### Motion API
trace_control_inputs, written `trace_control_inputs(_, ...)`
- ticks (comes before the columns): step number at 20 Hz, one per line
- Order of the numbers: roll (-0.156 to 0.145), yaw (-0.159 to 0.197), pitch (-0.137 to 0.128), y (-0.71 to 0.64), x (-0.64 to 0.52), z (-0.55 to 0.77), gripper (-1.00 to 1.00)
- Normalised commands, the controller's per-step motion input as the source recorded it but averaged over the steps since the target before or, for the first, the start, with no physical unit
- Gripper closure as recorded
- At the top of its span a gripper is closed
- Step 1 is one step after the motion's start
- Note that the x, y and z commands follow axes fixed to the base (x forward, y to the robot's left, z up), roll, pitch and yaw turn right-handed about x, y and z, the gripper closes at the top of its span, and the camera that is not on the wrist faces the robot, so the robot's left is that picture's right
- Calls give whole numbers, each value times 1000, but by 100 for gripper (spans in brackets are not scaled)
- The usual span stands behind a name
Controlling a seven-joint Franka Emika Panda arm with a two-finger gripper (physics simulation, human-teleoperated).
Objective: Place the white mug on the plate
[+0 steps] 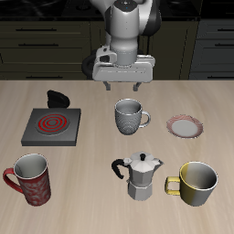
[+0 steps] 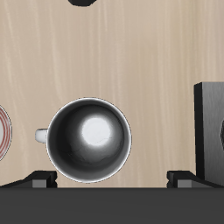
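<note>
The white mug (image 1: 131, 116) stands upright at the middle of the table, its handle pointing toward the plate (image 1: 186, 126), a small white disc with a pinkish-red rim a short way beside it. My gripper (image 1: 122, 87) hangs open and empty above the table just behind the mug. In the wrist view the mug (image 2: 89, 138) shows from above with its dark inside, its handle toward the plate's rim (image 2: 3, 131) at the frame edge. My two fingertips (image 2: 40, 181) show on either side of the mug, apart from it.
A dark square burner with red rings (image 1: 51, 126) lies beside the mug and also shows in the wrist view (image 2: 210, 127). A moka pot (image 1: 140, 175), a yellow mug (image 1: 196, 183) and a red patterned mug (image 1: 30, 177) stand near the front edge.
</note>
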Motion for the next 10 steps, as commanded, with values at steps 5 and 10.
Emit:
trace_control_inputs(5, -11, -29, 16, -114, -5, -320, -100)
trace_control_inputs(10, -8, -1, 24, -64, 2, -271, -100)
